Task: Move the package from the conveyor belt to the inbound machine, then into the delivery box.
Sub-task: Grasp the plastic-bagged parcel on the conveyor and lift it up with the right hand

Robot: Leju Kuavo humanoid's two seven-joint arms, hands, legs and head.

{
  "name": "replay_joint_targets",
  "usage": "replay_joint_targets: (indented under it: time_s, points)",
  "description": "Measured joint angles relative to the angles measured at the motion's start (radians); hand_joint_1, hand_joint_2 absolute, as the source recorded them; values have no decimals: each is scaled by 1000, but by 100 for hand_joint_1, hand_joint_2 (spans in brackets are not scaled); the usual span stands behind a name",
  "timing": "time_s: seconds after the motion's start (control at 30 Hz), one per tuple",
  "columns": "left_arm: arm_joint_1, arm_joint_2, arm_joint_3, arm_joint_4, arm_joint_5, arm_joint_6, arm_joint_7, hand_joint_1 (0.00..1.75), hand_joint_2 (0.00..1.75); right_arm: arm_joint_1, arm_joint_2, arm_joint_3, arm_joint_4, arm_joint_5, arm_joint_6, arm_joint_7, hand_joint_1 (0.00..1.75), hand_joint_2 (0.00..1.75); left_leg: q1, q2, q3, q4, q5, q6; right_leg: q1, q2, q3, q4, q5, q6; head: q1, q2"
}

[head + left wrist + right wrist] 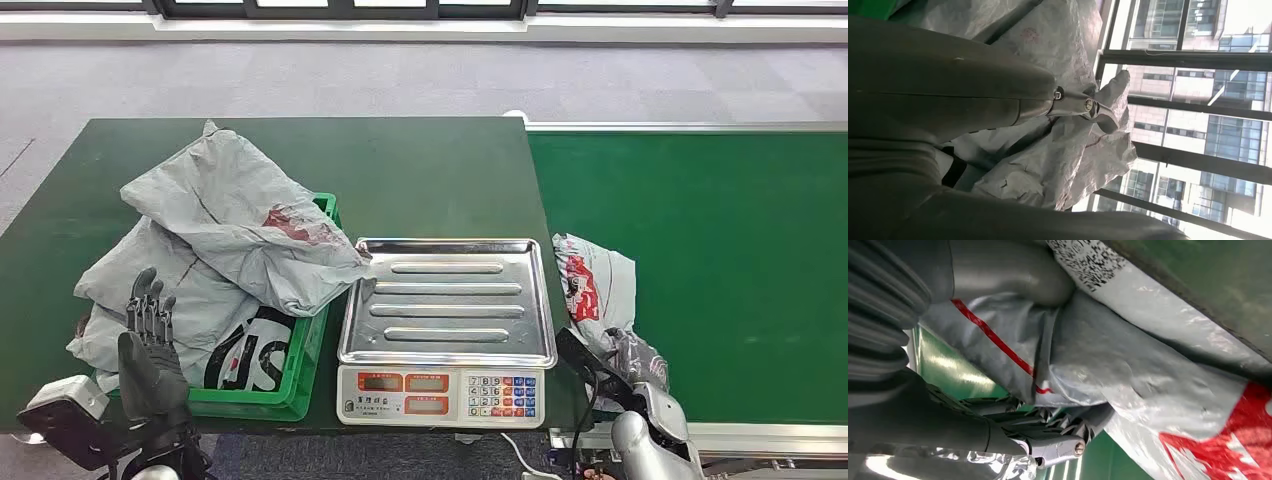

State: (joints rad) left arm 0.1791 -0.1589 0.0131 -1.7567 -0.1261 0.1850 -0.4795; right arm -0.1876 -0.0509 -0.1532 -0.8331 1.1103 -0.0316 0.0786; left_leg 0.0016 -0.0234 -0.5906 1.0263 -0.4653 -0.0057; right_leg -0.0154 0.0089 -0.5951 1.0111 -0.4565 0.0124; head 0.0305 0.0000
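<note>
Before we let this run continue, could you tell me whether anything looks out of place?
Yes: the green crate is overfilled; grey packages are heaped above its rim and spill onto the table. The scale tray is bare.

The scale stands at the front edge of the table, with its tray on top and its keypad facing the robot. Just left of it sits the crate, heaped with bags that spill over its rim. The conveyor belt runs along the table's right side. The package is in the robot's right hand at the belt's near left corner, beside the scale.
</note>
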Motion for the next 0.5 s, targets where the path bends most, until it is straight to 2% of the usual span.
replay_joint_targets:
  time_s: [0.4, 0.5]
  points:
    - [34, -13, 0, -41, -4, -2, 3, 0, 0, 24, 7, 10, -51, 47, -77, 44, 175, 175, 0, -6, -2, 0, 0, 0, -1, -5, 0, 0, -2, 0, 0, 0]
    - [42, -15, 1, -49, -5, 0, 1, 0, 0, 39, 11, 7, -83, 48, -128, 35, 175, 175, -1, -7, -3, 0, 0, 0, -1, -6, 0, 0, -2, 0, 0, 0]
